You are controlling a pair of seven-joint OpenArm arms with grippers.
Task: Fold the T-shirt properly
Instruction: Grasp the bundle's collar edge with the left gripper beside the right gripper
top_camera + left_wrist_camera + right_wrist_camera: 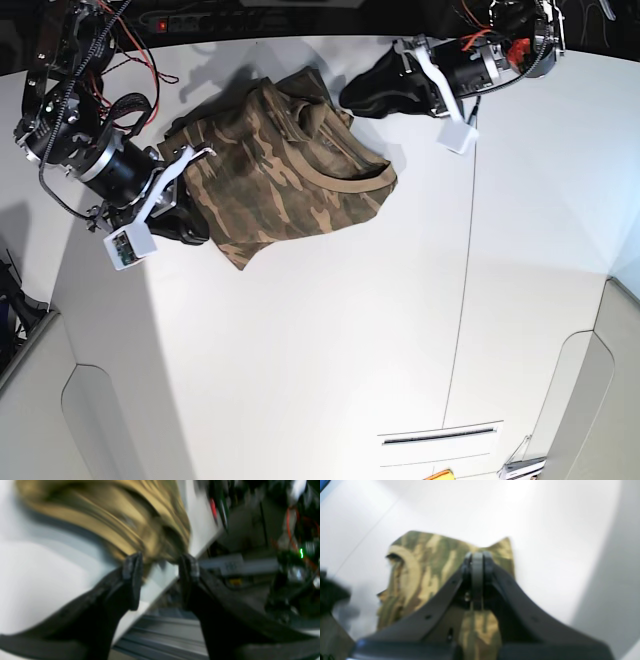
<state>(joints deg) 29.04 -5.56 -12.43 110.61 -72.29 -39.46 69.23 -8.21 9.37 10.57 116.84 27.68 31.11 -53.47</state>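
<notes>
Two grippers are seen: the right gripper (477, 562) is shut above the T-shirt (285, 180) at nine o'clock; the left gripper (160, 565) is spread at one o'clock.

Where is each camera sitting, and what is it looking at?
Left wrist: sits on the left arm, looking past the open left gripper at blurred tan cloth of the T-shirt by the table edge.
Right wrist: sits on the right arm, looking over the shut right gripper at the camouflage shirt on the white table.
Base: sits high above, looking down on the table, the crumpled shirt and both arms.
Shared: all three views show the same T-shirt on the same table.
</notes>
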